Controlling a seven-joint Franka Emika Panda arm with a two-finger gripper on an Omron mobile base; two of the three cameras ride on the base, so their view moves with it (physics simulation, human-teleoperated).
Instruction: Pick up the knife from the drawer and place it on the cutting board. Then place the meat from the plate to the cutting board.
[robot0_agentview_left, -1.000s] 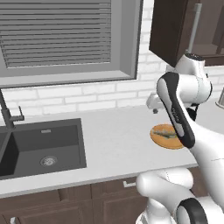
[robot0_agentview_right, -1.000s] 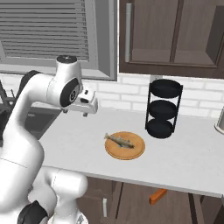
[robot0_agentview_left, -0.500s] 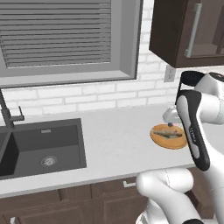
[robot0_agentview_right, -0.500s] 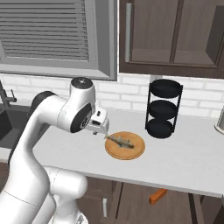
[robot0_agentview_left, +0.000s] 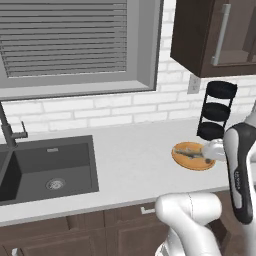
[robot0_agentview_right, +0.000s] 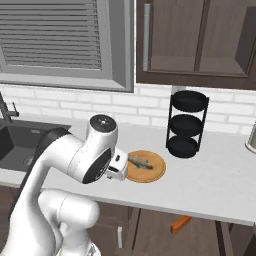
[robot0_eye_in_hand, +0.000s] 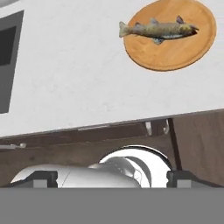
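Orange plate (robot0_eye_in_hand: 171, 37) bearing one meat (robot0_eye_in_hand: 156, 29), one black rack (robot0_agentview_right: 186, 123), end effector (robot0_eye_in_hand: 107, 178) spread wide, empty

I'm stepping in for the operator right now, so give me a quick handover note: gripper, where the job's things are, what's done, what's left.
Gripper: open, empty, hanging over the counter's front edge beside the plate.
Meat: lying on the plate, on the counter in front of the black three-tier rack; tail end sticks out over the rim.
Orange handle: shows in the open drawer below the counter in the right base view; probably the knife, cannot confirm.
Cutting board: I can't place it from these views.
Done: nothing evident.
Left: knife to the board, then meat to the board.
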